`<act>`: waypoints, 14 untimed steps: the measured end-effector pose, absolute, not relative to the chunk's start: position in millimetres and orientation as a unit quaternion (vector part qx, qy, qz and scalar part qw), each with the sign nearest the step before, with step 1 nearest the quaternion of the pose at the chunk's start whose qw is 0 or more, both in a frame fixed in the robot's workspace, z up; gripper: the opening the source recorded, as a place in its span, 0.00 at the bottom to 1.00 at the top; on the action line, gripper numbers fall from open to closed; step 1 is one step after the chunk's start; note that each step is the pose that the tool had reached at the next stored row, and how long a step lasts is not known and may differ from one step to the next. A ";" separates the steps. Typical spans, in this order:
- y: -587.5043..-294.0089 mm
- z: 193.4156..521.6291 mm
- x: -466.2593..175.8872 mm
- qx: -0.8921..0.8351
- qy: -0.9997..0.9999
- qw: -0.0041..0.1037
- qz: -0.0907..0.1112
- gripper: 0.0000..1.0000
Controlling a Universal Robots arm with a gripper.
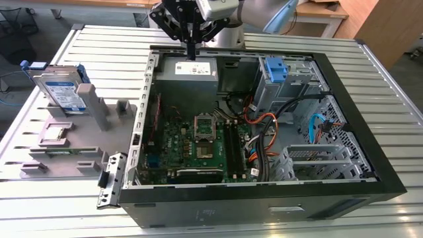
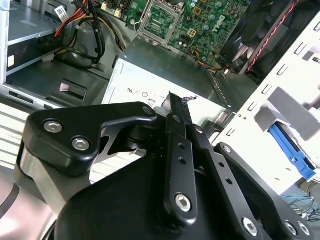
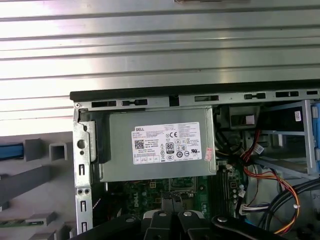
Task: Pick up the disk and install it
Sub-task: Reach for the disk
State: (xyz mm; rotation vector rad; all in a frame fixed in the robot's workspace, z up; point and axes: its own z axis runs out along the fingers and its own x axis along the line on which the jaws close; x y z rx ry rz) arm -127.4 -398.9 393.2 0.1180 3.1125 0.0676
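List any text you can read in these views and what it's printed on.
White label on the power supply: "DELL"; fine print too small to read reliably.
Blue-and-white label on the disk: too small to read.
Markings on the motherboard: "DELL"; the rest too small to read.

Computer case lay on the table. Fixture block sat beside it at the exterior view's left, with the disk on edge in the block's far end. Gripper hung over the power supply in the case's far corner; the motherboard lay nearer the camera.
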 end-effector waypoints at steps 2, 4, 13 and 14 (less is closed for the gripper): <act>-398.9 393.2 -127.4 0.038 0.999 0.013 0.022 0.11; -398.9 393.2 -127.5 0.038 0.999 0.013 0.022 0.11; -398.9 393.0 -131.4 0.038 0.999 0.013 0.022 0.11; -398.9 393.0 -131.5 0.038 0.999 0.013 0.022 0.11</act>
